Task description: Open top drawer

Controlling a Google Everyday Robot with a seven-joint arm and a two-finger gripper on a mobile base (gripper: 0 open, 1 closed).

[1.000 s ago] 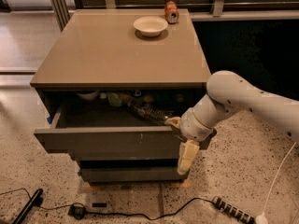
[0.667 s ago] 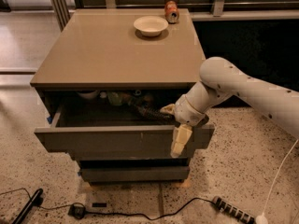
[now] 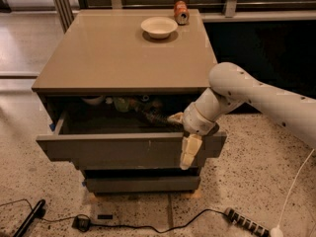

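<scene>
Since a second ago the pincer [image 3: 189,151] has slid a little to the left along the drawer's front edge, and the pale arm [image 3: 256,95] behind it has lifted its bend higher. The top drawer [image 3: 118,149] has not shifted and stands pulled partway out of the desk [image 3: 113,58], its dark grey front well clear of the body and its inside open to view.

From where I stand, the pincer sits at the right part of that front, hanging over its top rim with a pale piece lying down against the outer face. It is spread wide; whether it is pressed on the rim I cannot tell. The arm reaches in from the right and crosses the desk's front right corner.

Inside the drawer lie several dim things toward the back, too dark to name. On the desk top, near the far edge, a pale bowl [image 3: 159,26] stands just beside an orange can [image 3: 181,12]. Below the open drawer a narrower grey drawer front [image 3: 143,183] is closed. On the speckled floor a dark cable [image 3: 148,226] runs to a power strip [image 3: 245,222] at the right.
</scene>
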